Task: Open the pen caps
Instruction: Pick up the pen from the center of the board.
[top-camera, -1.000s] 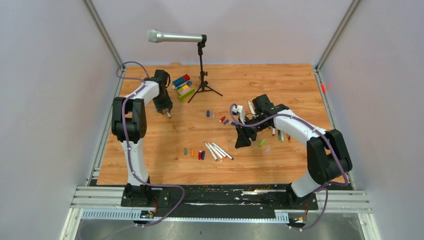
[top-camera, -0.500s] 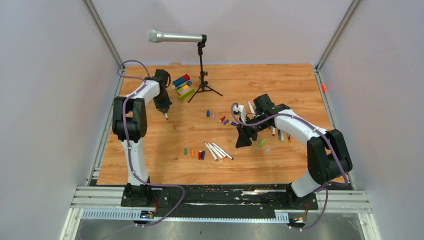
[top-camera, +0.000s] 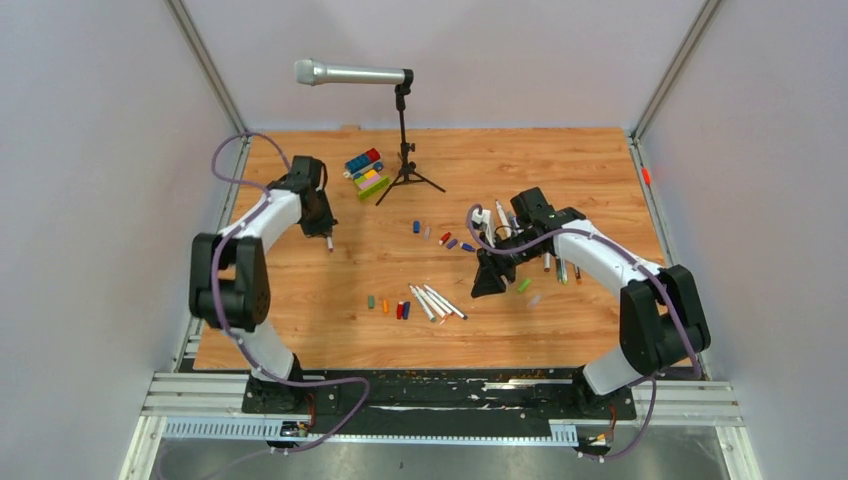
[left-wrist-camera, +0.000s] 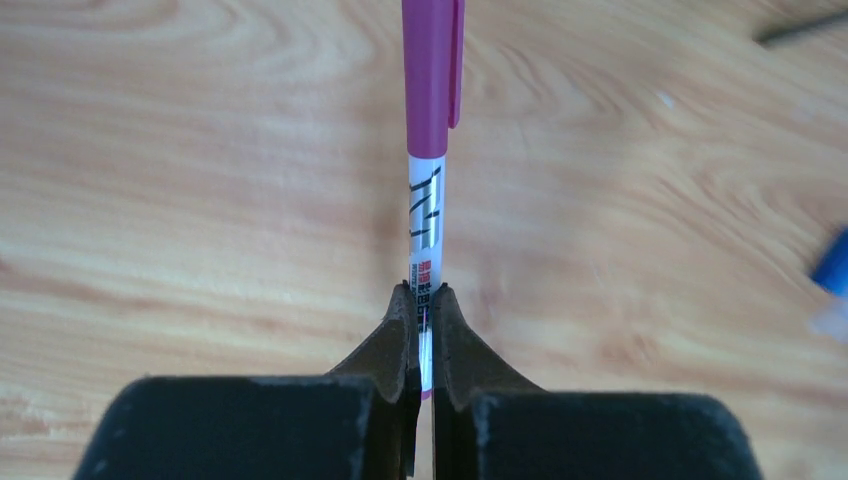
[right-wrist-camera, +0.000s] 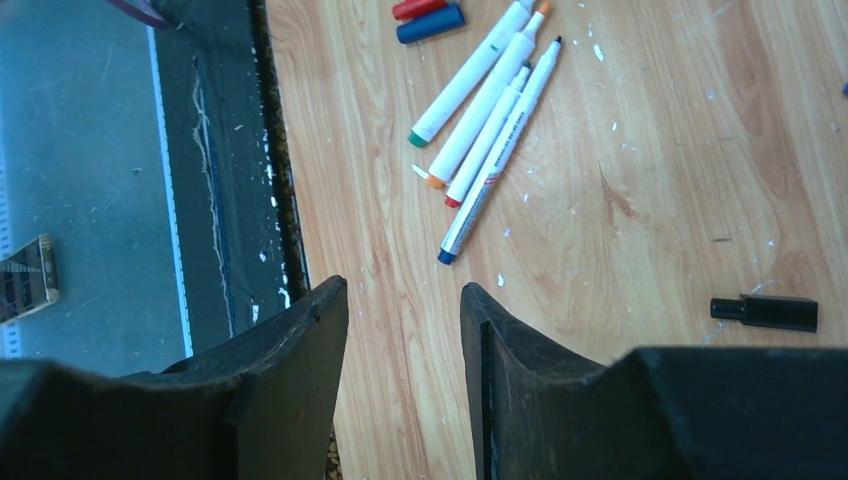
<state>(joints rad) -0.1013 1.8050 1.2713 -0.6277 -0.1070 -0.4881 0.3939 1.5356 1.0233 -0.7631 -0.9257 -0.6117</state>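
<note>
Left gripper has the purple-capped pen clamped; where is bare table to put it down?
Bare table: the far strip between the microphone stand and the right wall, and the near-left corner beside the loose caps. Crowded: the middle, with uncapped pens, and around the right gripper.

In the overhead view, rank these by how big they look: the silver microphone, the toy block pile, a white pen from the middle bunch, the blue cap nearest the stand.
1. microphone, though it is raised nearer the camera, which may inflate it
2. toy block pile
3. white pen, about as long as the pile but far thinner
4. blue cap
</note>
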